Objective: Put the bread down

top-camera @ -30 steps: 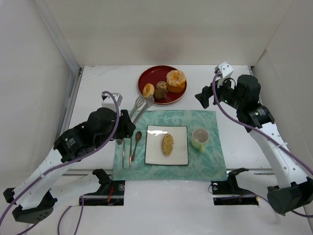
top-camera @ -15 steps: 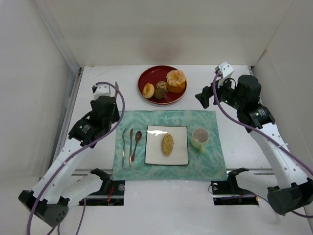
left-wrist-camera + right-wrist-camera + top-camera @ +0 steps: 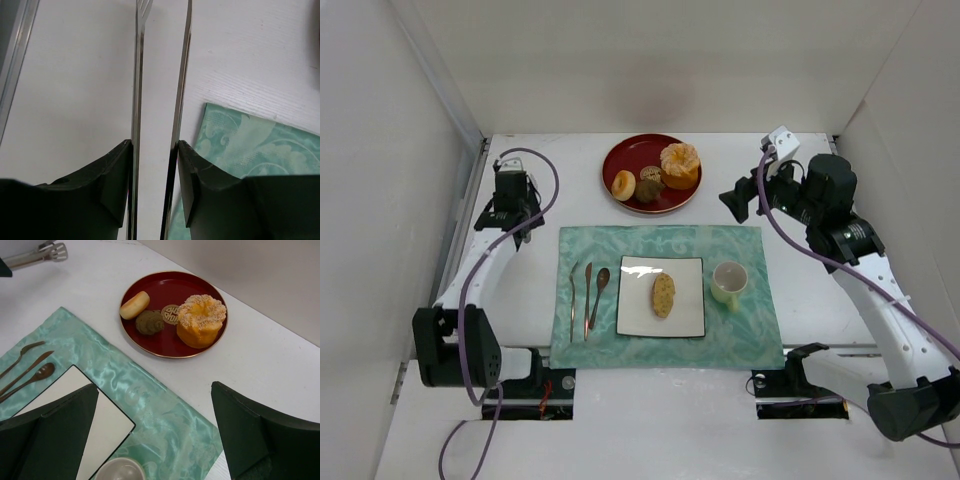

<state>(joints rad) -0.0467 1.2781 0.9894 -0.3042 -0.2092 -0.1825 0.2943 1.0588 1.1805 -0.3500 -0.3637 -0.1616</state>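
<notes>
The bread (image 3: 663, 295), a small speckled tan oval, lies lengthwise on the white square plate (image 3: 690, 322) in the middle of the green placemat (image 3: 760, 340). My left gripper (image 3: 518, 218) (image 3: 155, 145) is far off at the table's left side, beside the mat's far left corner. It is shut on a pair of metal tongs (image 3: 139, 75), whose two arms run between the fingers. The tong tips (image 3: 49, 251) hold nothing. My right gripper (image 3: 735, 200) (image 3: 153, 387) hovers open and holding nothing above the mat's far right part.
A red round plate (image 3: 636, 148) (image 3: 145, 287) at the back holds a golden bun (image 3: 623, 184), a dark lump (image 3: 649, 188) and a large orange pastry (image 3: 680, 163). A spoon (image 3: 600, 285) and other cutlery lie left of the white plate, a cup (image 3: 728, 283) to its right. White walls enclose the table.
My left arm has swung back from near the red plate to the table's left side, taking the tongs with it. The bread and the right arm have not moved.
</notes>
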